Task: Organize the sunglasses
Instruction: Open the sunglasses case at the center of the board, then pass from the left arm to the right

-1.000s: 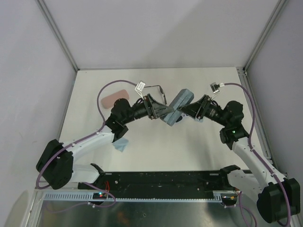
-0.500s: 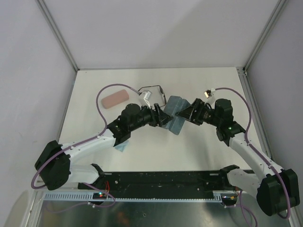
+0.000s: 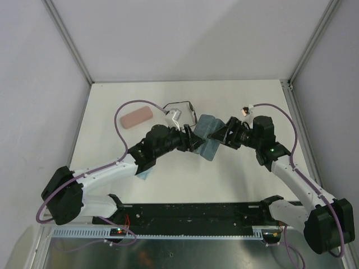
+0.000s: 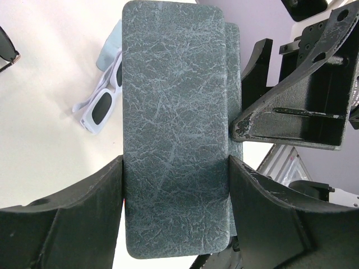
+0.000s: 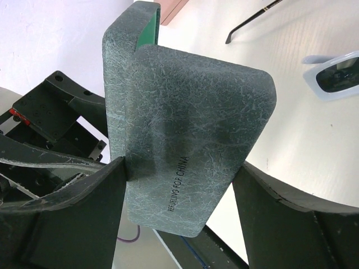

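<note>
Both grippers hold the blue-grey case (image 3: pixel 207 136) above the table's middle. My left gripper (image 3: pixel 194 141) is shut on it, the jaws pressing its long sides in the left wrist view (image 4: pixel 175 162). My right gripper (image 3: pixel 220 134) is shut on it from the other side (image 5: pixel 180 168). The case is a little open, with green lining (image 5: pixel 147 25) showing. The white sunglasses (image 4: pixel 104 95) lie on the table beside the case, and also show in the right wrist view (image 5: pixel 336 75); they are hidden in the top view. The black wire sunglasses (image 3: pixel 182 106) lie behind the left gripper.
A pink case (image 3: pixel 136 116) lies at the back left. One light-blue cloth (image 3: pixel 145 172) lies under the left forearm, another (image 4: pixel 109 47) lies beneath the white sunglasses. Grey walls stand on three sides, and a black rail (image 3: pixel 196 213) runs along the near edge.
Both grippers have come down with the case between them, and the case has turned. The left arm has hardly moved sideways. Little has changed in the last half second.
</note>
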`<move>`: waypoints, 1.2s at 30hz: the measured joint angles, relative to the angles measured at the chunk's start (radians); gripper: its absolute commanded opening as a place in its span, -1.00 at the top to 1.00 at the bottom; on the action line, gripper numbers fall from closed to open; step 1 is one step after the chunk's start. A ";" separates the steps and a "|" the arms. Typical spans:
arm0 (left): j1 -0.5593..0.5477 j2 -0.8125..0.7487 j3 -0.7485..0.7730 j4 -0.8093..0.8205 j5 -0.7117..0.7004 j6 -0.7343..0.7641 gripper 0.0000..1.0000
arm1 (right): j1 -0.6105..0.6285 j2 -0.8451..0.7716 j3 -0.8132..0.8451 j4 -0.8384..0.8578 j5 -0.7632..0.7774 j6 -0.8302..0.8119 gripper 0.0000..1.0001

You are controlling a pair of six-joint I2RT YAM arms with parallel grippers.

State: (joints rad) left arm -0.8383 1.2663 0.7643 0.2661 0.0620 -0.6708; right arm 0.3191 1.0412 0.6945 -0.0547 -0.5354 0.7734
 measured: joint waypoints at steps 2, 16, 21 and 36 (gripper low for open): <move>0.006 0.000 0.000 0.001 0.006 -0.008 0.56 | -0.003 -0.001 0.000 -0.002 -0.005 -0.001 -0.65; 0.176 -0.064 -0.082 0.033 0.166 -0.127 0.55 | -0.128 -0.067 0.000 -0.042 0.019 -0.069 -0.97; 0.217 -0.084 -0.082 0.100 0.237 -0.194 0.54 | -0.133 -0.071 -0.003 0.008 -0.056 -0.053 -0.96; 0.254 -0.042 -0.082 0.400 0.447 -0.445 0.53 | -0.011 -0.112 -0.089 0.543 -0.233 0.170 -0.86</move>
State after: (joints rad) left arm -0.5838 1.2247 0.6827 0.6662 0.5087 -1.1160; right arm 0.3077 0.9295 0.6056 0.4885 -0.7685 0.9436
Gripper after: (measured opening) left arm 0.709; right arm 0.974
